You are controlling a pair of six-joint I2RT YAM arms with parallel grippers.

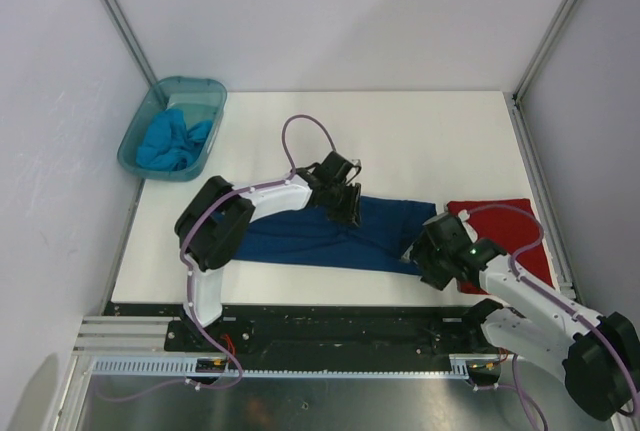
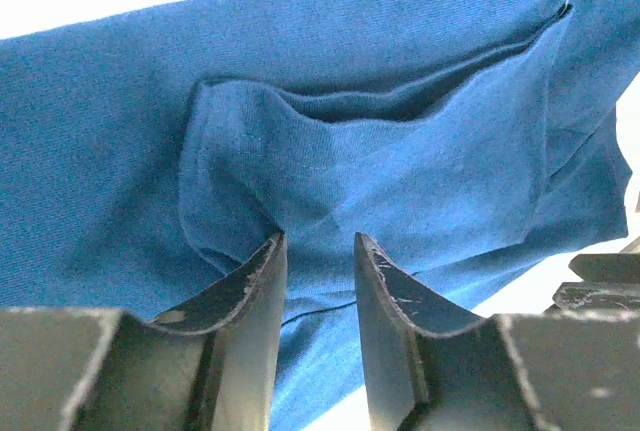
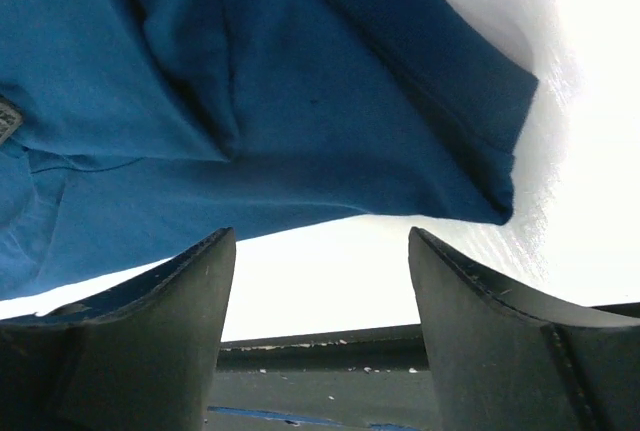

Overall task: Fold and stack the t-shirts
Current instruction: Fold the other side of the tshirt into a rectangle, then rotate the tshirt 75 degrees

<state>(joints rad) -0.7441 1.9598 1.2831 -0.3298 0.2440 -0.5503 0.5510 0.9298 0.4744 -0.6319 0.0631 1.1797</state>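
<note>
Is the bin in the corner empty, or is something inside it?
Not empty. A crumpled bright blue cloth lies bunched inside the teal bin, filling much of its floor.

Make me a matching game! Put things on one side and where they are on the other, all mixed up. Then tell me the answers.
Things
1. dark blue t-shirt
2. red t-shirt
3. light blue cloth
4. right gripper

Places
A. inside the teal bin
B. folded, at the right edge of the table
C. open, at the near right corner of the dark blue t-shirt
D. spread across the middle of the table

Pairs: 1-D, 2-B, 3-A, 4-C
</note>
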